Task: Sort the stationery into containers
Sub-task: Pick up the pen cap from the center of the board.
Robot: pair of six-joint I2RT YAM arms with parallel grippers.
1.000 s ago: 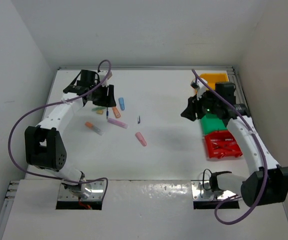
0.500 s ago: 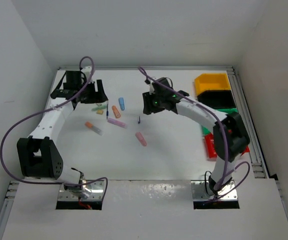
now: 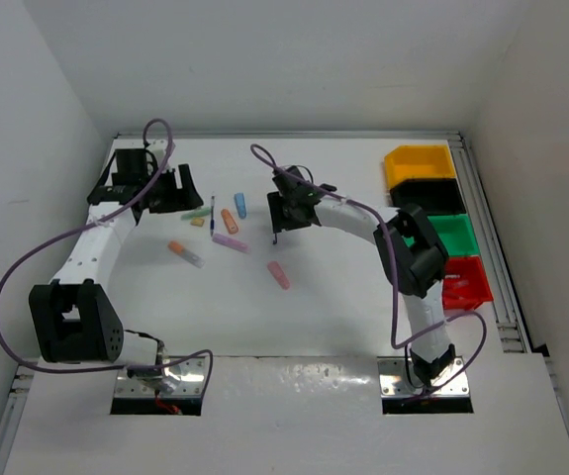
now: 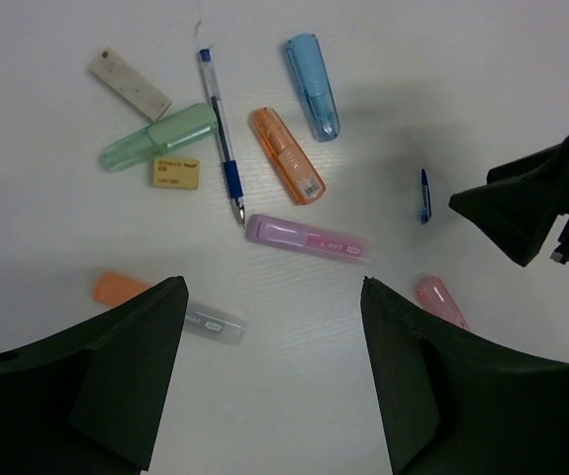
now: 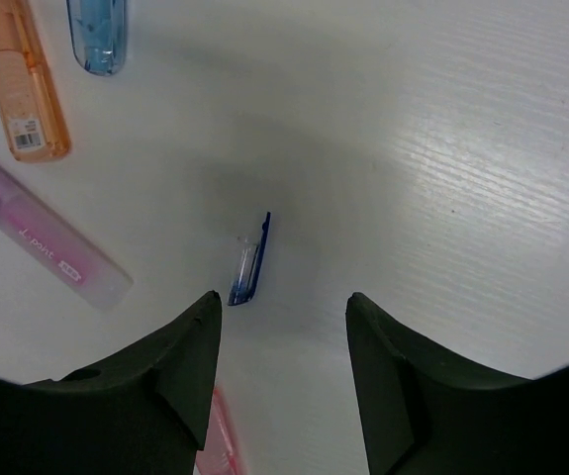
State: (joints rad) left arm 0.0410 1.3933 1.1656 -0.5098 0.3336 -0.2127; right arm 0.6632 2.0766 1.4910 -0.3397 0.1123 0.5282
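Observation:
The stationery lies loose on the white table. A green marker point(image 4: 160, 137), blue pen point(image 4: 222, 134), orange marker point(image 4: 286, 155), blue marker point(image 4: 313, 72) and lilac marker point(image 4: 309, 237) form a cluster, with an orange-and-grey marker point(image 4: 165, 307) and a pink one point(image 4: 440, 300) nearer. My left gripper point(image 4: 272, 287) hangs open and empty at the cluster's left edge point(image 3: 170, 188). My right gripper point(image 5: 282, 302) is open, low over a small blue pen cap point(image 5: 249, 262), just short of it. The containers stand at the right edge: yellow point(image 3: 420, 161), black point(image 3: 432, 196), green point(image 3: 447, 235), red point(image 3: 465, 282).
A beige eraser point(image 4: 130, 84) and a small yellow eraser point(image 4: 175, 172) lie beside the green marker. The right arm point(image 3: 363, 220) stretches across from the bins to mid-table. Purple cables loop over both arms. White walls close in the table on three sides.
The right arm swung from the bins at the right to mid-table, over the blue pen cap. The left gripper drew back leftward from the cluster and opened wider.

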